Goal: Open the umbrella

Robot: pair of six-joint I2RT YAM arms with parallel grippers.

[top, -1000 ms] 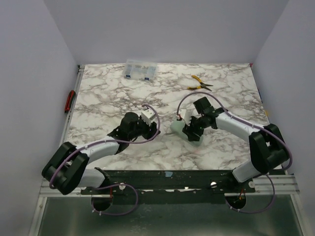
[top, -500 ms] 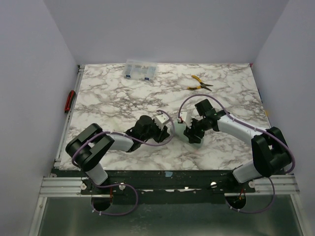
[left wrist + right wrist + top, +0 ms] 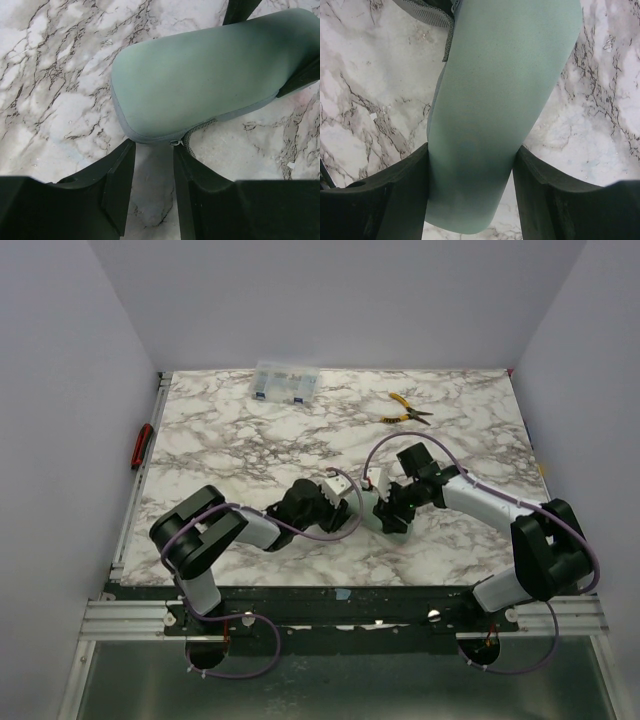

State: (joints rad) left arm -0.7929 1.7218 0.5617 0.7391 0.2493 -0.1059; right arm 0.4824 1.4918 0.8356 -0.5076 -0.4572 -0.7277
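Overhead: both arms bent inward, meeting mid-table near the front. Umbrella (image 3: 368,519) lies flat on the marble table (image 3: 220,430), mostly hidden between the two wrists; only a pale sliver shows. Left gripper (image 3: 352,502) at its left end, right gripper (image 3: 388,508) over its right part. Purple cables loop above both wrists. Well clear at the back: a clear box (image 3: 287,381) by the far wall, yellow pliers (image 3: 405,408) to its right. Red object (image 3: 143,445) on the left rail.

Left wrist: umbrella (image 3: 200,80) in a smooth pale green sleeve, rounded end toward the camera. Left gripper (image 3: 152,150) fingers stand apart, bare marble between them, tips just at the sleeve's edge. Small grey tab (image 3: 187,141) at the right fingertip; touching or not, cannot tell. Dark fingers of the other arm flank the far part.

Right wrist: right gripper (image 3: 470,150) fingers press both sides of the sleeve, clamped on it.
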